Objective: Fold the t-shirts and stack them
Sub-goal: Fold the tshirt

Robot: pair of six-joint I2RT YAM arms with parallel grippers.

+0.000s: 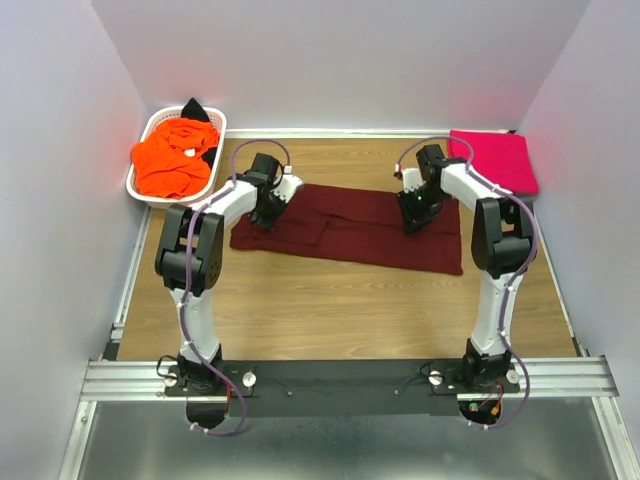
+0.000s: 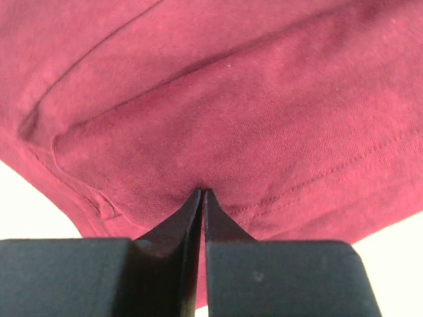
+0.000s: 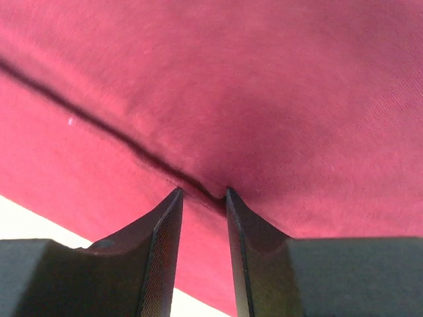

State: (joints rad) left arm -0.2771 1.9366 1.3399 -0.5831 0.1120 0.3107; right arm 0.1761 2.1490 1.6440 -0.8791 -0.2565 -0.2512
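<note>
A dark maroon t-shirt (image 1: 350,230) lies flat as a long band across the middle of the table. My left gripper (image 1: 268,216) is down on its left end. In the left wrist view its jaws (image 2: 201,193) are shut, with the tips on maroon cloth (image 2: 231,99) near a stitched hem. My right gripper (image 1: 412,222) is down on the shirt's right part. In the right wrist view it (image 3: 201,191) is narrowly open, its tips pressed on the cloth (image 3: 264,79) astride a dark fold edge. A bright pink t-shirt (image 1: 497,160) lies folded at the back right.
A white lattice basket (image 1: 222,135) stands at the back left, holding a crumpled orange t-shirt (image 1: 172,160) and a black one (image 1: 195,108). Grey walls close in the left, back and right sides. Bare wood shows in front of the maroon shirt.
</note>
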